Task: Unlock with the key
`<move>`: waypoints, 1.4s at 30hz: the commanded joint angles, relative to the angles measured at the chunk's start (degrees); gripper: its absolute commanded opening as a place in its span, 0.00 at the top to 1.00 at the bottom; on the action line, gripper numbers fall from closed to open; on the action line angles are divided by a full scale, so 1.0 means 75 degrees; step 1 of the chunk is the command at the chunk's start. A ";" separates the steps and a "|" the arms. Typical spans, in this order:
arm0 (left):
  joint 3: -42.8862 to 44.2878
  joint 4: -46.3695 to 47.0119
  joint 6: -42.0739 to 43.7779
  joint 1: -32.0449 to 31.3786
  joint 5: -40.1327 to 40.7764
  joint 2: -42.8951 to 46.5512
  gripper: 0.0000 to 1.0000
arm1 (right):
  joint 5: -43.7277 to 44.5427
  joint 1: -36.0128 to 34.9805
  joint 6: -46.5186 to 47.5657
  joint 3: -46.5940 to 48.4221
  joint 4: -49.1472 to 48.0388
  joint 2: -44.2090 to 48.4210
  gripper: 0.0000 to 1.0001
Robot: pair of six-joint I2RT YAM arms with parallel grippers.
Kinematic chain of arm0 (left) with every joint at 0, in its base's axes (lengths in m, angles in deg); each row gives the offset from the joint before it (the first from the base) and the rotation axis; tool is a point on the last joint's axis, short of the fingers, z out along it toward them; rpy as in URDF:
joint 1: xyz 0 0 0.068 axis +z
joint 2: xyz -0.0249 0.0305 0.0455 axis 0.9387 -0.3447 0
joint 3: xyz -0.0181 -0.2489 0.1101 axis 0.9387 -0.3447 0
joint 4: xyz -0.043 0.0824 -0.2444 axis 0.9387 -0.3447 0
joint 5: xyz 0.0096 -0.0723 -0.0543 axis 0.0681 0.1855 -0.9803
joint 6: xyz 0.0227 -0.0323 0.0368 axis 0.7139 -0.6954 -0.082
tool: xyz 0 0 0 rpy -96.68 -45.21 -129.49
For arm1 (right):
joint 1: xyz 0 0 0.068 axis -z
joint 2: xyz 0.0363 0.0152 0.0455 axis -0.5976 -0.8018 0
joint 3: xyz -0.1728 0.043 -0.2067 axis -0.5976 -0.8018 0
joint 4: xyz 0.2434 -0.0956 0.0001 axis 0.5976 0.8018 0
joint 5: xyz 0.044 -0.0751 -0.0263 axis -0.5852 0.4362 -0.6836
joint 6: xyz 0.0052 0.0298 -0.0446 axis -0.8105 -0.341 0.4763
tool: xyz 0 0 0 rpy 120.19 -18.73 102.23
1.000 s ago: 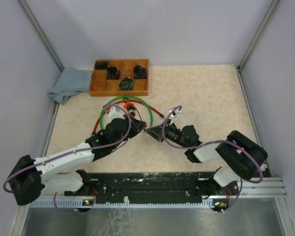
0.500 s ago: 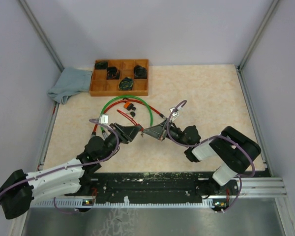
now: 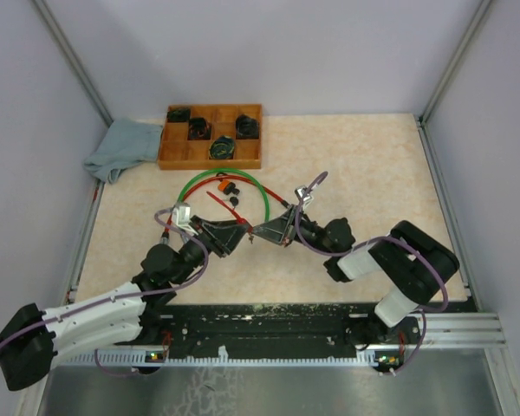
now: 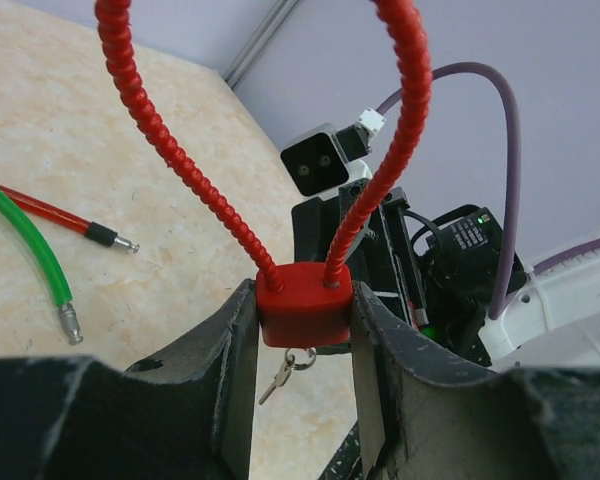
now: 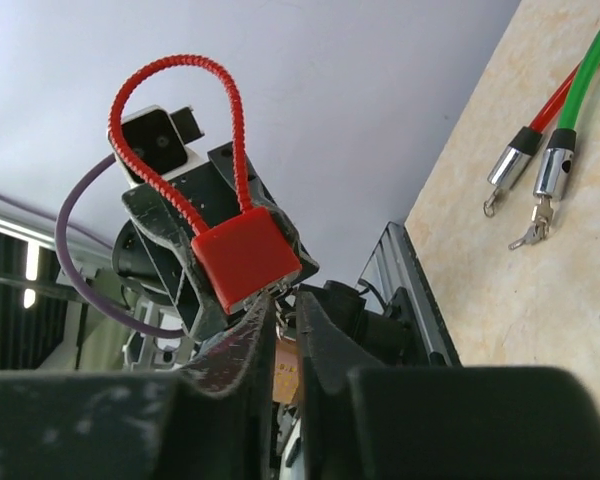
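My left gripper [image 4: 304, 325] clamps the red cable padlock [image 5: 245, 255] by its body's two sides, loop away from my right wrist. The small key [image 4: 280, 375] hangs at the padlock's underside. Just below it my right gripper [image 5: 280, 335] has its jaws nearly together; I cannot tell whether they pinch the key. I should seat the key's head squarely, then twist about its axis. My left arm stretches low; my right folds at the elbow, pointing at the padlock.

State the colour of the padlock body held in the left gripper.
Red; the padlock body shows best in the left wrist view.
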 commanded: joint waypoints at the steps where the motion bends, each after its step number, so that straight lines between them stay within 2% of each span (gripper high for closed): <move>1: 0.0208 0.0126 0.0251 -0.0145 -0.0995 0.0366 1.00 | 0.0199 0.0278 0.0352 0.0207 -0.0497 0.0049 0.82; 5: 0.0336 -0.0508 0.0499 -0.0064 -0.0846 0.0464 1.00 | -0.0329 0.0668 0.1090 0.0039 -0.0027 0.0597 0.69; 9: 0.0359 -0.0725 0.0626 -0.0010 -0.0906 0.0389 1.00 | -0.1138 0.1032 0.2220 0.0193 0.1357 0.1341 0.65; 12: 0.0407 -0.0775 0.0828 0.0057 -0.1026 0.0211 1.00 | -0.1415 0.1143 0.3381 0.0497 0.3094 0.2134 0.63; 16: 0.0593 -0.0922 0.1103 0.0124 -0.1427 -0.0145 1.00 | -0.1323 0.1136 0.5421 0.1179 0.6120 0.3251 0.61; 18: 0.0647 -0.0922 0.1231 0.0131 -0.1647 -0.0271 1.00 | -0.1339 0.1118 0.6053 0.1425 0.6943 0.3596 0.60; 25: 0.0844 -0.0903 0.1654 0.0157 -0.2159 -0.0593 1.00 | -0.1707 0.0564 0.7057 0.2041 0.7893 0.3692 0.58; 32: 0.0979 -0.0965 0.1766 0.0149 -0.2383 -0.0747 1.00 | -0.1800 0.0096 0.7318 0.2258 0.7722 0.3452 0.58; 37: 0.1015 -0.0961 0.1777 0.0155 -0.2493 -0.0847 1.00 | -0.1912 0.0031 0.7268 0.2230 0.7400 0.3371 0.65; 39: 0.1027 -0.0944 0.1767 0.0157 -0.2559 -0.0894 1.00 | -0.1893 0.0031 0.7272 0.2225 0.7324 0.3378 0.80; 41: 0.1038 -0.0931 0.1766 0.0154 -0.2649 -0.0952 1.00 | -0.1863 0.0031 0.7320 0.2245 0.7362 0.3405 0.98; 42: 0.1049 -0.0935 0.1775 0.0149 -0.2698 -0.0986 1.00 | -0.1824 0.0028 0.7371 0.2257 0.7388 0.3439 1.00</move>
